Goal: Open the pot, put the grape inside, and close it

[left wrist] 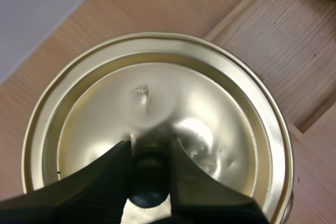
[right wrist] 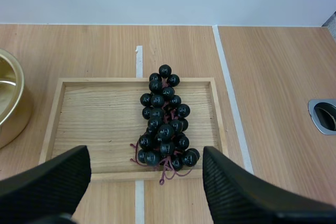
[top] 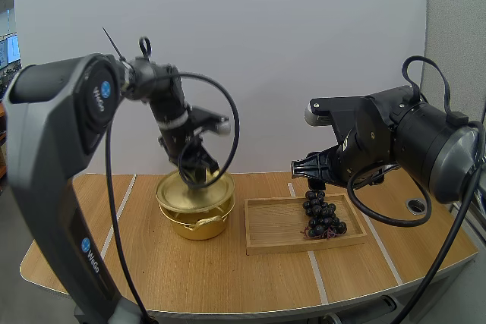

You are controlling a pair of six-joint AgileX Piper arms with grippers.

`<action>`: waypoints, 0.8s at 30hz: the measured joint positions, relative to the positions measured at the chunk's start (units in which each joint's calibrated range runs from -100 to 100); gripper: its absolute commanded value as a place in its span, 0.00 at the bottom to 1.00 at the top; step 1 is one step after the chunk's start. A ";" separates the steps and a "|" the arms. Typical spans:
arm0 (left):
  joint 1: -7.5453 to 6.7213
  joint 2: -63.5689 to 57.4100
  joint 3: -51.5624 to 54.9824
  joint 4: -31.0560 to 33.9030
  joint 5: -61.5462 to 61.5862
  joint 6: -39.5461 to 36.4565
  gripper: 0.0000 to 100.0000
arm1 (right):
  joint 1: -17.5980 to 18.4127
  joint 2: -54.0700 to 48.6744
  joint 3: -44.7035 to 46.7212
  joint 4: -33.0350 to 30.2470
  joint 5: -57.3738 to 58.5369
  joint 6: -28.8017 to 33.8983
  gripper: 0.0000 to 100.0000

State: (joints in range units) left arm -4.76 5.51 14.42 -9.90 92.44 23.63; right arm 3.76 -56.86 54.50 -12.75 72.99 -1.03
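A gold pot [top: 196, 221] stands left of the middle of the table with its gold lid [top: 175, 192] held just above it. My left gripper [top: 199, 166] lifts the lid off the pot. In the left wrist view its fingers [left wrist: 113, 174] pinch the lid's dark knob [left wrist: 149, 184] at the centre of the dented lid [left wrist: 173, 93]. A bunch of dark grapes [top: 322, 215] lies at the right end of a wooden tray [top: 273, 225]. My right gripper [top: 311, 178] hovers open just above and behind the bunch. From its wrist, the grapes [right wrist: 164, 119] lie on the tray [right wrist: 94, 124] between the spread fingers [right wrist: 58, 179].
The tray sits right beside the pot [right wrist: 8, 103], about a hand's width apart. A round metal cable hole [top: 416, 206] is set into the table at the far right. White tape lines [right wrist: 231, 103] run across the wood.
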 measured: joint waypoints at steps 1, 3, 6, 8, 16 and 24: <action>0.00 -1.03 -0.92 0.12 0.52 -0.09 0.00 | 0.00 0.00 0.00 0.00 0.00 0.00 1.00; 0.00 -5.49 -4.94 0.54 2.90 -0.95 0.00 | 0.00 0.00 0.00 0.00 0.00 0.00 1.00; 0.00 -9.10 -8.56 1.03 3.50 -1.88 0.00 | 0.00 0.00 0.00 0.00 0.00 0.00 1.00; 0.00 -12.03 -11.74 1.61 3.90 -2.23 0.00 | 0.00 0.00 0.00 0.00 0.00 0.00 1.00; 0.00 -21.73 -29.50 6.07 -0.09 -5.68 0.00 | 0.00 0.00 0.00 0.00 0.00 0.00 1.00; 0.00 -22.80 -42.47 8.44 -4.10 -7.80 0.00 | 0.00 0.00 0.00 0.00 0.00 0.00 1.00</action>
State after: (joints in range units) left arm -4.76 -17.29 -28.04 -1.46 88.34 15.83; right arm 3.76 -56.86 54.50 -12.75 72.99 -1.03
